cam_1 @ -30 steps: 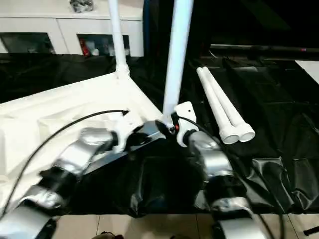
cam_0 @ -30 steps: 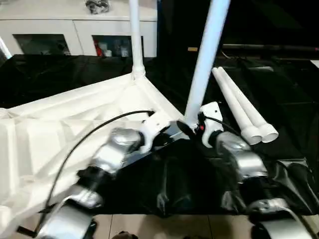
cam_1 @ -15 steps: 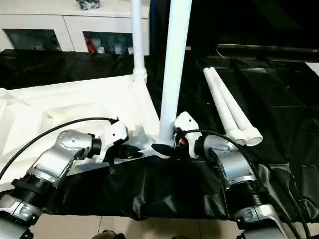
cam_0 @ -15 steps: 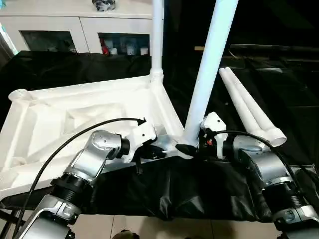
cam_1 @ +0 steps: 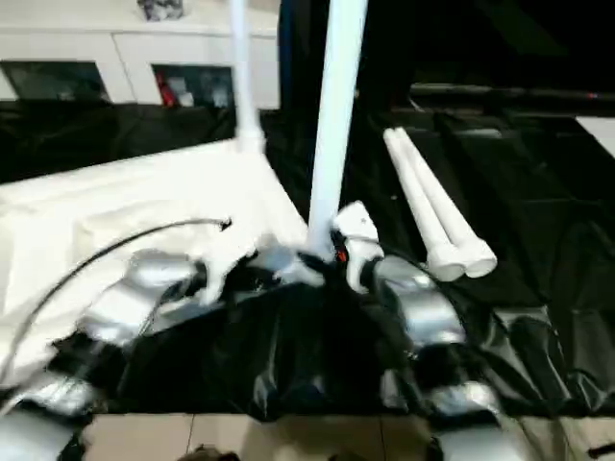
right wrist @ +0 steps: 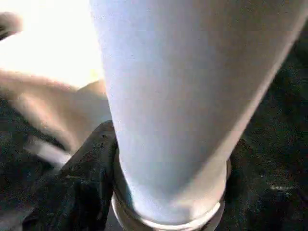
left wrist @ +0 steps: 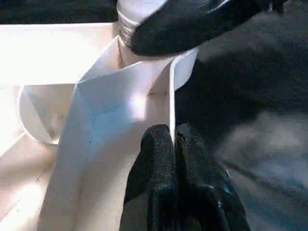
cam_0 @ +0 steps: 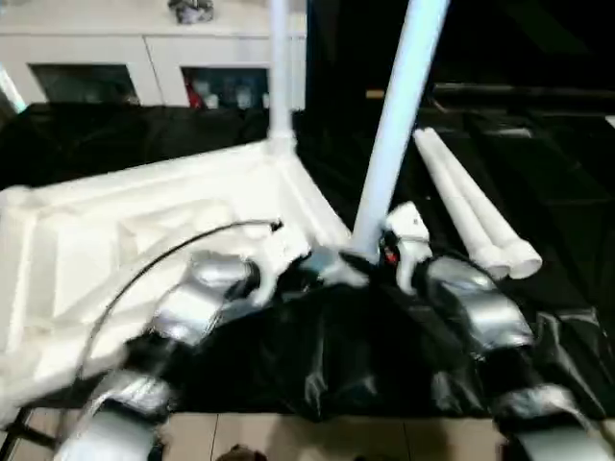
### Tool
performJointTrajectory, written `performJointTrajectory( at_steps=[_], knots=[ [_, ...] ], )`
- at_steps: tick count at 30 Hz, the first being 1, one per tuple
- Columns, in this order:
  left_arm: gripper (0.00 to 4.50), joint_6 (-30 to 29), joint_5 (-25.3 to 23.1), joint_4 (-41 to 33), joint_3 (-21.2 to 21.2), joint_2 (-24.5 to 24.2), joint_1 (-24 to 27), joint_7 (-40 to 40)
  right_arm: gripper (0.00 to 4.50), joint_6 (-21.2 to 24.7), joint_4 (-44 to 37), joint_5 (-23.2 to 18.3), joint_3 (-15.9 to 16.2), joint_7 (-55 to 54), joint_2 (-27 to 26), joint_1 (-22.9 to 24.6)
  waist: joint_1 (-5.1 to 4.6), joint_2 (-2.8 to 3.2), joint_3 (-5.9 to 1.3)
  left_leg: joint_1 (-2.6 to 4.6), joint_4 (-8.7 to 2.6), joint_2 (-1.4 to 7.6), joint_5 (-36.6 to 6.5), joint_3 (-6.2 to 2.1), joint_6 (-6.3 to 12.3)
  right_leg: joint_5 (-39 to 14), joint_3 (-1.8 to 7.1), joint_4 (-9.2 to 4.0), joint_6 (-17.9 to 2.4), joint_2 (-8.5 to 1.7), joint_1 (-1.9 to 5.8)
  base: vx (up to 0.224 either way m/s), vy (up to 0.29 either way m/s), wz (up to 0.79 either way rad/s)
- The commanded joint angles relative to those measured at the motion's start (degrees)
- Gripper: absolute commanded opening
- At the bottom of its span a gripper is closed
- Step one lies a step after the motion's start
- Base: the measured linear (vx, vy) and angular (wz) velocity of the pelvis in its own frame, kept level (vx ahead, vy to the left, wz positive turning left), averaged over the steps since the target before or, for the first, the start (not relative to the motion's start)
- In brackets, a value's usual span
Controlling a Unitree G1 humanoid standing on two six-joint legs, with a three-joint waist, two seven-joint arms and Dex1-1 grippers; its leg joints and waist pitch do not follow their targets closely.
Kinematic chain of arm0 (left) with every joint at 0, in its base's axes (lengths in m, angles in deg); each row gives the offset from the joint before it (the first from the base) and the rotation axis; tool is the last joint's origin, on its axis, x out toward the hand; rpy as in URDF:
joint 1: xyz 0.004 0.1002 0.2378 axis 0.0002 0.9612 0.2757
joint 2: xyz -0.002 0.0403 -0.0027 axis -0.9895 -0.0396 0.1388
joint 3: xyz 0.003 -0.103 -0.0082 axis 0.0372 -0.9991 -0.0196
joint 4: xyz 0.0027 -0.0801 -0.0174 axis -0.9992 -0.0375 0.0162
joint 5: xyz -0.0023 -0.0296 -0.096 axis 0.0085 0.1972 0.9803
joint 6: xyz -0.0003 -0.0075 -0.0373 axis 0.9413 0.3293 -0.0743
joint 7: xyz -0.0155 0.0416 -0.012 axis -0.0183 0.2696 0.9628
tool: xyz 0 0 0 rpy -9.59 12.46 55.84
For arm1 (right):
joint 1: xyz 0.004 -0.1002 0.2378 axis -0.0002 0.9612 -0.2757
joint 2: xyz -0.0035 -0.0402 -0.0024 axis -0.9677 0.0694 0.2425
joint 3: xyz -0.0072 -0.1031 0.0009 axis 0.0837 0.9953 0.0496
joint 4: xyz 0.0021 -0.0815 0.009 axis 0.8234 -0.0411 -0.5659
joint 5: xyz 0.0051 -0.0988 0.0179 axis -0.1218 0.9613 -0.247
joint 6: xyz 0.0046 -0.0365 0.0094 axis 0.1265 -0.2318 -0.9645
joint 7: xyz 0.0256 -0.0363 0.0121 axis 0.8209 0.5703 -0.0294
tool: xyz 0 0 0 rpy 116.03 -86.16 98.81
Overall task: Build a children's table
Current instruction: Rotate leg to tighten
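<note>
The children's table top (cam_0: 144, 221) lies upside down on the black-covered tabletop (cam_0: 538, 173). Two legs stand upright in its corner sockets: the far leg (cam_0: 280, 67) and the near leg (cam_0: 392, 125). Two loose legs (cam_0: 476, 216) lie side by side to the right. The left tool (left wrist: 174, 144) is clamped on the thin rim near the socket. The right tool (cam_0: 370, 261) sits at the near leg's base with one finger (right wrist: 82, 178) against it; its grip cannot be determined.

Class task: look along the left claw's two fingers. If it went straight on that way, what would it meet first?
Probably the corner socket of the table top, where the near leg stands with the right claw's finger against its base. The left claw already pinches the rim; depth is uncertain.
</note>
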Motion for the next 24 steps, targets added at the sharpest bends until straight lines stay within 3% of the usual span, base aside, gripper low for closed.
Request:
performJointTrajectory(
  at_steps=[1, 6, 7, 8, 10, 12, 15, 21, 23, 24],
  knots=[
    [0.0, -0.85, 0.57, 1.02, -1.81, 3.53, -3.2, 6.37, 2.72, 0.81, 3.33, 0.18, -1.51, -8.4, -2.77, -0.93, -0.07, -0.43, -4.28, 1.75, -4.32, 4.53, -13.9, -2.5, -0.39, -16.88, 3.11, -4.4, -12.21, -5.03, 2.07, 0.0, 0.0, 0.0],
    [0.0, -1.39, -0.05, 3.3, -2.66, 6.56, -4.57, 11.96, 2.72, -0.9, 5.69, 0.65, -1.74, -12.56, -5.91, -1.51, 0.43, -0.49, -4.62, 1.51, -3.91, 4.46, -9.87, -2.18, 1.83, -10.2, 3.14, -3.86, -13.05, -5.06, 2.4, 0.0, 0.0, 0.0],
    [0.0, -1.37, -0.06, 3.32, -2.64, 6.63, -4.57, 12.01, 3.07, -1.0, 5.75, 0.66, -1.74, -12.65, -6.0, -1.54, 0.55, -0.52, -4.67, 1.48, -3.89, 4.46, -9.37, -2.21, 2.2, -9.57, 3.1, -3.73, -13.19, -5.08, 2.52, 0.0, 0.0, 0.0],
    [0.0, -1.05, -0.14, 3.08, -2.22, 7.27, -4.3, 11.95, 3.07, -2.08, 6.34, 0.41, -2.03, -13.37, -7.07, -1.89, 0.58, -0.47, -4.68, 1.38, -3.89, 4.49, -8.89, -2.2, 2.72, -9.14, 3.07, -3.66, -13.32, -5.1, 2.53, 0.0, 0.0, 0.0],
    [0.0, -0.22, 0.13, 1.79, -1.44, 7.27, -3.4, 10.08, 3.44, -2.58, 6.58, -0.6, -2.73, -12.78, -7.71, -2.38, 0.6, -0.46, -4.56, 1.42, -3.94, 4.47, -9.57, -2.2, 2.99, -10.47, 3.02, -3.86, -13.17, -5.09, 2.57, 0.0, 0.0, 0.0],
    [0.0, 0.52, 0.52, 0.52, -0.82, 6.51, -2.43, 7.91, 3.51, -2.88, 6.68, -0.76, -2.7, -11.73, -7.55, -2.87, 0.55, -0.34, -4.45, 1.45, -4.06, 4.58, -10.86, -2.31, 2.64, -12.39, 2.99, -4.08, -12.83, -5.15, 2.53, 0.0, 0.0, 0.0],
    [0.0, 2.1, 0.91, -0.83, 0.06, 4.51, -1.11, 4.8, 3.62, -2.72, 5.47, -0.1, -1.1, -8.61, -6.19, -2.77, 0.25, -0.06, -4.44, 1.38, -4.31, 4.68, -12.13, -2.51, 1.9, -12.49, 2.94, -3.98, -12.61, -4.97, 2.61, 0.0, 0.0, 0.0],
    [0.0, 3.25, 1.83, -2.9, 1.06, 1.61, 0.71, 0.63, 3.62, -1.46, 1.86, -0.74, 1.59, -0.78, -3.17, -1.52, 0.18, -0.07, -4.38, 1.43, -4.14, 4.62, -12.17, -2.34, 2.13, -12.78, 3.04, -3.99, -13.13, -5.08, 2.63, 0.0, 0.0, 0.0],
    [0.0, 3.74, 2.47, -4.04, 1.38, 0.35, 1.42, -1.95, 3.62, -1.53, -0.15, -0.78, 3.04, 4.0, -1.25, -0.5, 0.21, -0.22, -4.35, 1.43, -4.16, 4.65, -12.24, -2.35, 2.17, -13.19, 3.02, -4.0, -13.05, -5.06, 2.62, 0.0, 0.0, 0.0],
    [0.0, 4.44, 3.53, -6.19, 2.09, -1.64, 2.53, -6.35, 3.62, -1.49, -3.6, -1.49, 5.28, 11.56, 1.97, 1.15, 0.46, -0.56, -4.39, 1.35, -4.14, 4.8, -12.04, -2.39, 2.51, -13.32, 3.05, -3.84, -12.54, -5.16, 2.78, 0.0, 0.0, 0.0]
  ],
)
